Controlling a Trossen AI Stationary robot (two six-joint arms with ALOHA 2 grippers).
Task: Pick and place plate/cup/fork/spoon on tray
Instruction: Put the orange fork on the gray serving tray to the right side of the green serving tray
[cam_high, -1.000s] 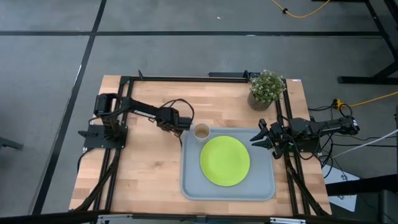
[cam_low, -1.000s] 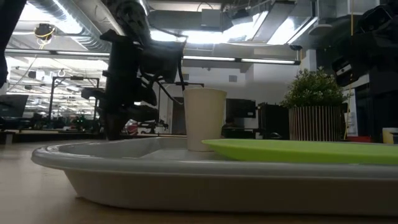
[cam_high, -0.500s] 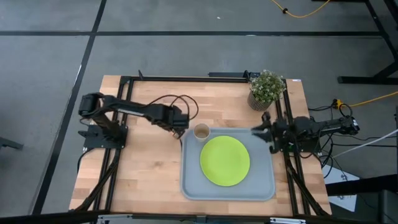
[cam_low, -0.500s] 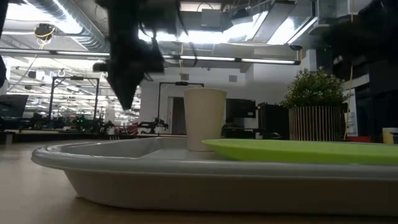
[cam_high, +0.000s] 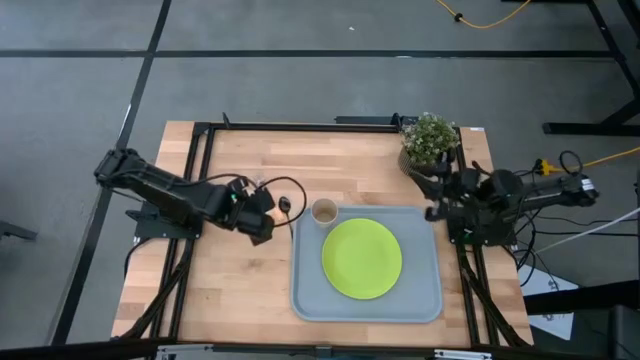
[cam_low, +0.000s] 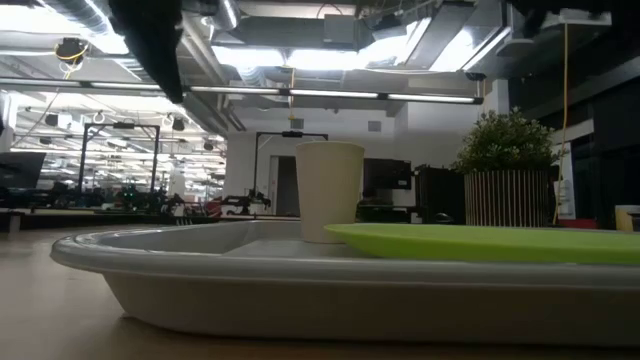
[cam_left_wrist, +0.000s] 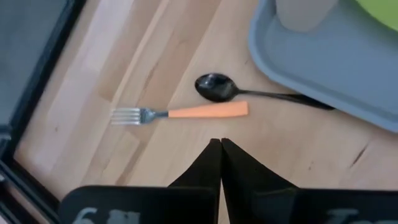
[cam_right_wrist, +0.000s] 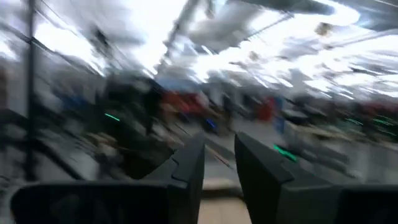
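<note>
I am pulling my left gripper (cam_left_wrist: 220, 142) back from the tray's far-left corner, where it was hovering beside the cup a second ago. It is now hanging over bare table (cam_high: 230, 290) left of the tray, fingers pressed together and carrying nothing.

Just ahead of those fingertips the fork (cam_left_wrist: 180, 113) is lying flat on the wood, orange handle pointing toward the tray. Just beyond it the spoon (cam_left_wrist: 249, 92) is lying on the wood too, its bowl near the end of the fork's handle. Its thin handle is running up to the tray's rim; I cannot tell if it is touching.

Next out, the tray (cam_high: 310, 290) is sitting where it was. The cup (cam_high: 324, 211) is standing upright in its far-left corner and the plate (cam_high: 361, 258) is lying flat in the middle, apart from the cup.

Farthest, my right gripper (cam_high: 428, 192) is swinging up off the tray's right edge toward the potted plant (cam_high: 429, 140). Its fingers are spread and empty, and its wrist camera is looking into the room.

I'm judging that the plate and cup are done, that the cutlery is still to go, and that my left side is drawing back and up.

I'm counting one plate, one cup, one fork, one spoon, one tray and one plant.
</note>
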